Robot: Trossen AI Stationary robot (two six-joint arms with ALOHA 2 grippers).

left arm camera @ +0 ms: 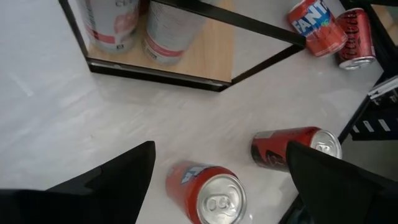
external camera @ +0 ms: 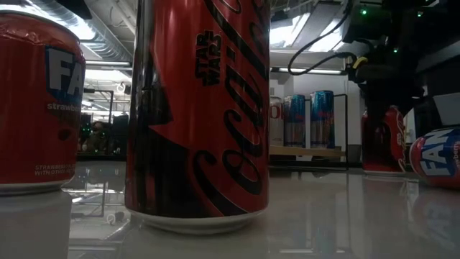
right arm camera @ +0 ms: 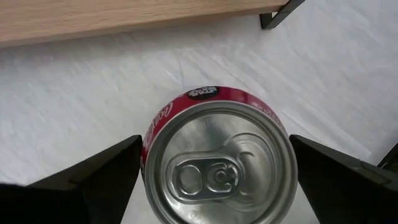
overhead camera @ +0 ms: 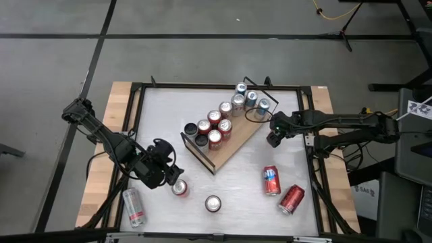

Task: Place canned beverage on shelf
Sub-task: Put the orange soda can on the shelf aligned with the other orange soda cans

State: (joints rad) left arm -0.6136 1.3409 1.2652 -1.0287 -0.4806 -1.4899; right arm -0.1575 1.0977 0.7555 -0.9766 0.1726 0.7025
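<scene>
The light-wood shelf [overhead camera: 229, 145] lies slantwise mid-table and carries several upright cans [overhead camera: 214, 125]. My right gripper [overhead camera: 274, 138] is open by the shelf's right edge, above an upright red Coca-Cola can [right arm camera: 221, 168]. Its fingers stand on either side of the can top. That can stands on its base on the table [external camera: 381, 140]. My left gripper [overhead camera: 165, 174] is open above the near left of the table. An upright red Fanta can [left arm camera: 211, 196] stands below and between its fingers. It also shows in the high view [overhead camera: 179, 187].
Another upright Coca-Cola can [overhead camera: 213, 203] stands near the front edge. A Fanta can [overhead camera: 271, 180] and a red can [overhead camera: 291, 199] lie on their sides at the near right. A pale can [overhead camera: 133, 206] lies at the near left.
</scene>
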